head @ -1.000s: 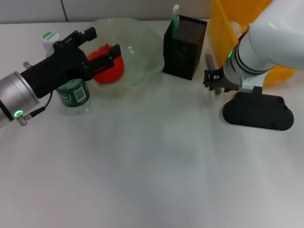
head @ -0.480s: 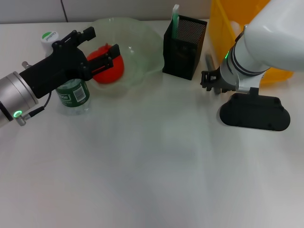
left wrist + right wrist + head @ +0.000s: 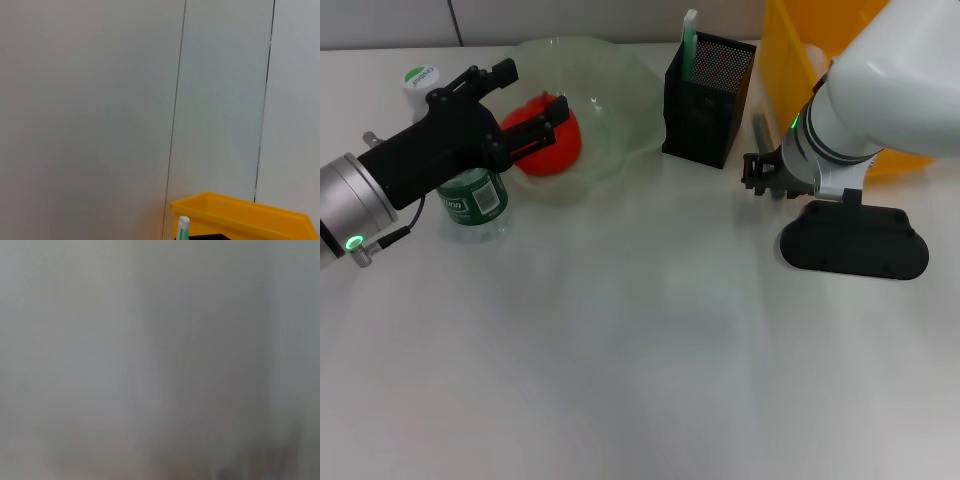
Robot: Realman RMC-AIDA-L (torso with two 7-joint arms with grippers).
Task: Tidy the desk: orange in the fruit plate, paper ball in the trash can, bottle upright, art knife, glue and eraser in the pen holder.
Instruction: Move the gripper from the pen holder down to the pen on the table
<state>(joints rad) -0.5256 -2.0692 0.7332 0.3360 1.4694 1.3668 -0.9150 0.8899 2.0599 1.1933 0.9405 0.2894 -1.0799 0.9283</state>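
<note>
The orange [image 3: 548, 145] lies in the pale-green fruit plate [image 3: 620, 90] at the back left of the desk [image 3: 620, 330]. My left gripper [image 3: 530, 92] hangs open just above it, its black fingers [image 3: 552, 112] apart from the fruit. The bottle [image 3: 472, 198] stands upright, half hidden behind my left arm. The black mesh pen holder [image 3: 708, 100] holds a green-and-white stick [image 3: 689, 38]. A grey stick [image 3: 761, 128] lies between the holder and the yellow trash can [image 3: 790, 50]. My right gripper [image 3: 781, 181] sits low over the desk beside it. The eraser is out of view.
A pale lump [image 3: 813, 55] shows inside the trash can. The left wrist view shows a wall, the yellow bin's rim [image 3: 240, 212] and the stick's tip [image 3: 183, 226]. The right wrist view is a grey blur.
My right arm has shifted a little leftward and lower near the grey stick. My left arm has barely moved.
</note>
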